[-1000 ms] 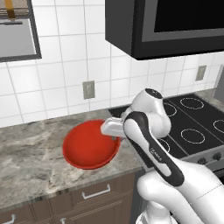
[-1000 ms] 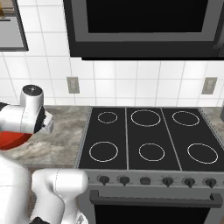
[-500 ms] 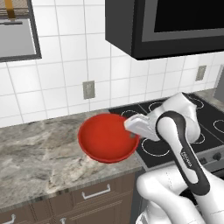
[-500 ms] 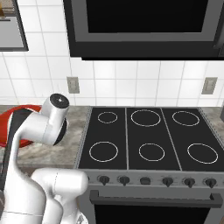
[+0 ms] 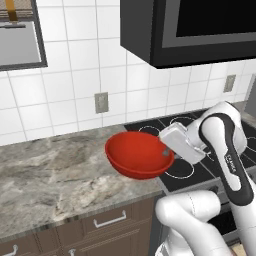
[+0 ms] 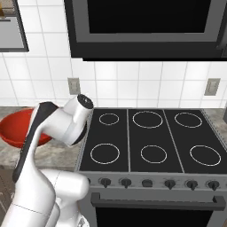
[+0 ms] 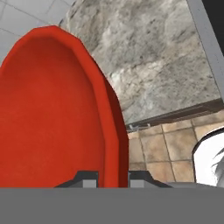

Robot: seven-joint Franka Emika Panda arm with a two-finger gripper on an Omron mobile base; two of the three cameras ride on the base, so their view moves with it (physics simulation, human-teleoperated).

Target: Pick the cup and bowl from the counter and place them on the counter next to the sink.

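Counter [image 5: 50, 170] beside stovetop [image 6: 150, 137] | bowl [image 5: 137, 152] empty, lifted clear | claw [image 7: 112, 178] pinching bowl rim

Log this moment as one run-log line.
end effector: shut on bowl rim | bowl: lifted, above counter edge beside stovetop | phase: carrying

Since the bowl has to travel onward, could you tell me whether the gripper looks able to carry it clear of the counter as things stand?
Probably yes. The gripper is shut on the red bowl, a fingertip on either side of its rim, and the bowl hangs tilted above the counter beside the stovetop, with nothing close around it.
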